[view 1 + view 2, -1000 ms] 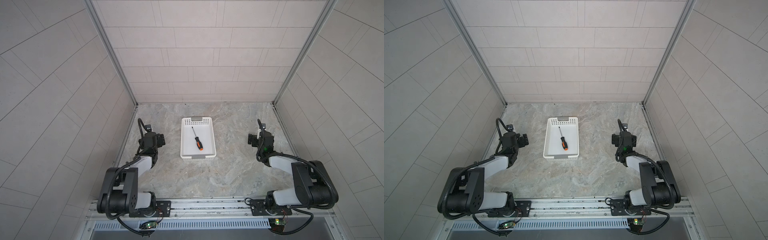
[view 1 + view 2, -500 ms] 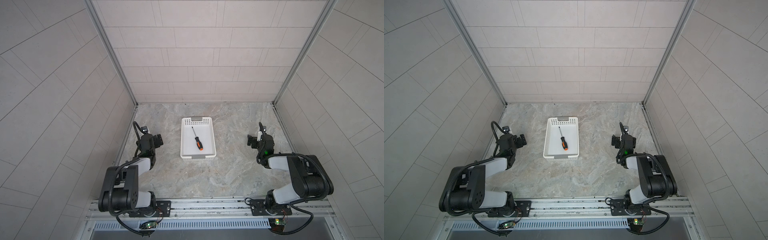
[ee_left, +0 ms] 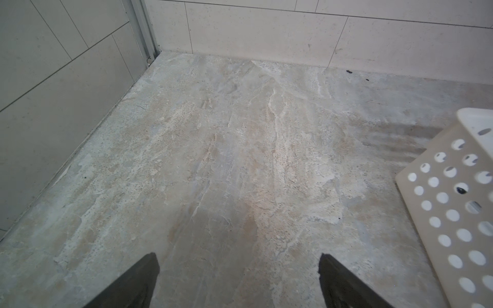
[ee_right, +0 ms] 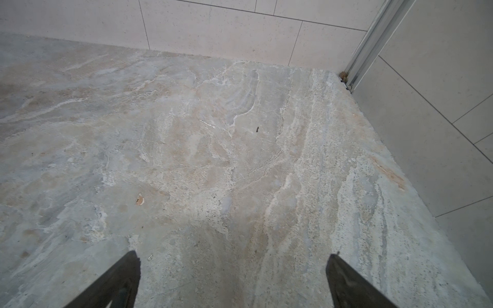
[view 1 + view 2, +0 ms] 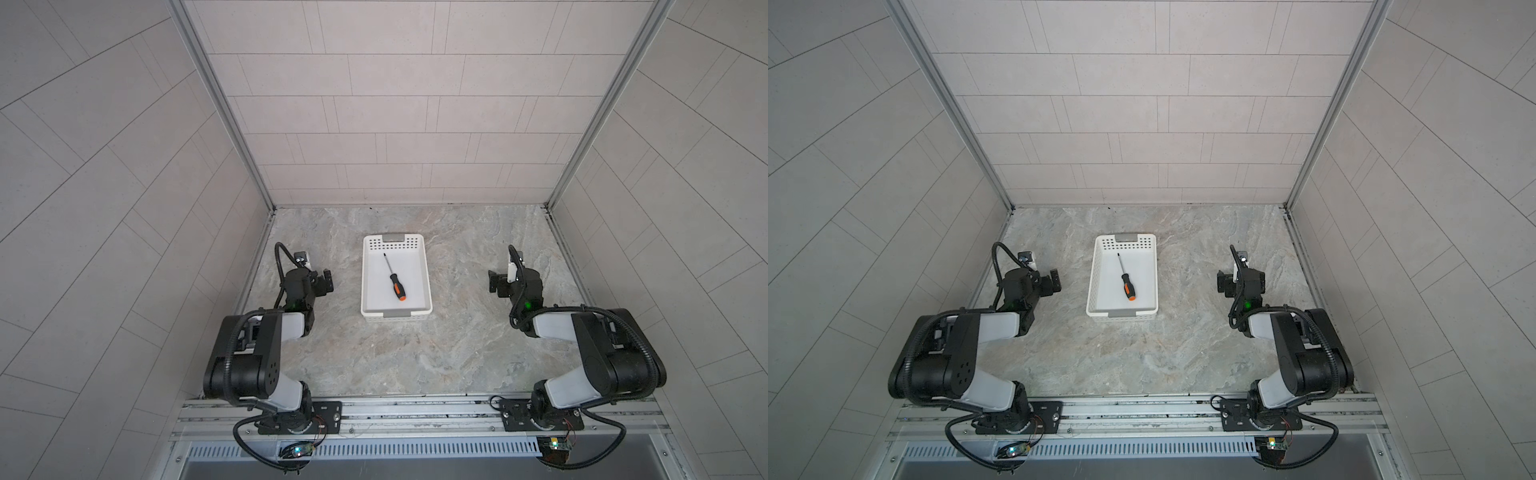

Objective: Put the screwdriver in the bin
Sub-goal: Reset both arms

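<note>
White bin (image 5: 365, 286): screwdriver (image 5: 395, 279) is found lying flat inside | left gripper (image 3: 238, 264), right gripper (image 4: 233, 257): jaws spread apart, nothing held, both well apart from bin | task judged done; both to be parked without bin being nudged

- The left arm's black parallel gripper (image 5: 329, 282) is displaced slightly toward the shallow white perforated plastic bin (image 5: 363, 286), having first swung a little outward.
- The right arm's black parallel gripper (image 5: 493, 284) has edged slightly toward the same bin.
- The left black elbow link (image 5: 249, 353) and the right black elbow link (image 5: 611, 353) appear drawn a little away from the silver aluminium base rail (image 5: 415, 409) in both top views.
</note>
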